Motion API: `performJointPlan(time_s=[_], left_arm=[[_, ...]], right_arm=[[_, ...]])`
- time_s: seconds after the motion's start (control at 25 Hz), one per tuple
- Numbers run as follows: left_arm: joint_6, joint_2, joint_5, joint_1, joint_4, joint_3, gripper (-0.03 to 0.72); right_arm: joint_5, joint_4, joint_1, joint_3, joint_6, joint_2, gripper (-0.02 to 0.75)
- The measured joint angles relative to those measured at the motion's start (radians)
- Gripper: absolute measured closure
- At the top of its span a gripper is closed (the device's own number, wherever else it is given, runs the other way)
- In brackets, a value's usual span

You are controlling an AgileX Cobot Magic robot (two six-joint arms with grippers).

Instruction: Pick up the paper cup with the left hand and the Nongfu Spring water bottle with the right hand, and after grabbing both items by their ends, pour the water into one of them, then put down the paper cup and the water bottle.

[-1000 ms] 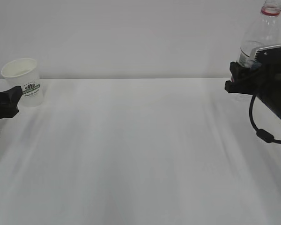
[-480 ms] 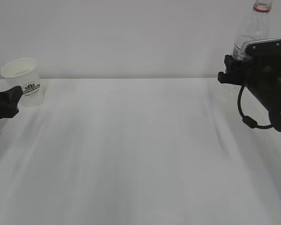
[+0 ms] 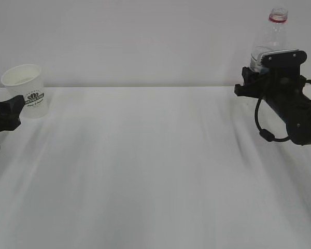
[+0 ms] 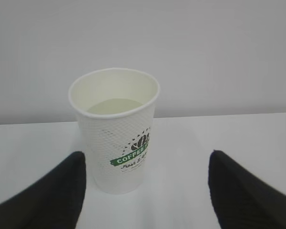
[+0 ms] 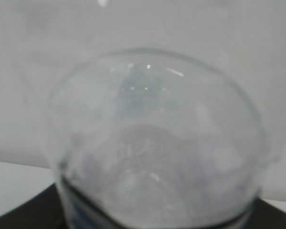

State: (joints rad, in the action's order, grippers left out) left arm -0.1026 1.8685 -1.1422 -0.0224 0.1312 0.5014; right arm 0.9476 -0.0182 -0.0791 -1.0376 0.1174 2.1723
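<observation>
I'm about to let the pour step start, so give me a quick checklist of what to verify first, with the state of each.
1. Bottle held by right gripper: ok; the jaws are closed on its body and it hangs clear of the table.
2. Bottle uncapped: ok; open neck with red ring.
3. Cup held by left gripper: not ok; the jaws stand open on either side, not touching it.
4. Cup upright: ok; it stands on the table, mouth up.
5. Cup has room: ok; liquid shows well below the rim.
6. Water left in bottle: cannot tell; the right wrist view is blurred.
</observation>
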Motion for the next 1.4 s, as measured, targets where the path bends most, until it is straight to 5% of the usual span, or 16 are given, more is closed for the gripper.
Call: performJointPlan(time_s=[0.76, 1.12, 1.4], left_arm=[[0.000, 0.000, 0.000, 0.000, 0.000, 0.000, 0.110], [0.000, 0.000, 0.000, 0.000, 0.000, 0.000, 0.130], [0.000, 0.000, 0.000, 0.000, 0.000, 0.000, 0.144]], right_arm=[[0.022, 0.000, 0.000, -0.027, 0.000, 0.113, 0.341], [0.084, 0.000, 0.000, -0.027, 0.010, 0.114, 0.132], [0.110, 0.000, 0.000, -0.027, 0.010, 0.114, 0.104]])
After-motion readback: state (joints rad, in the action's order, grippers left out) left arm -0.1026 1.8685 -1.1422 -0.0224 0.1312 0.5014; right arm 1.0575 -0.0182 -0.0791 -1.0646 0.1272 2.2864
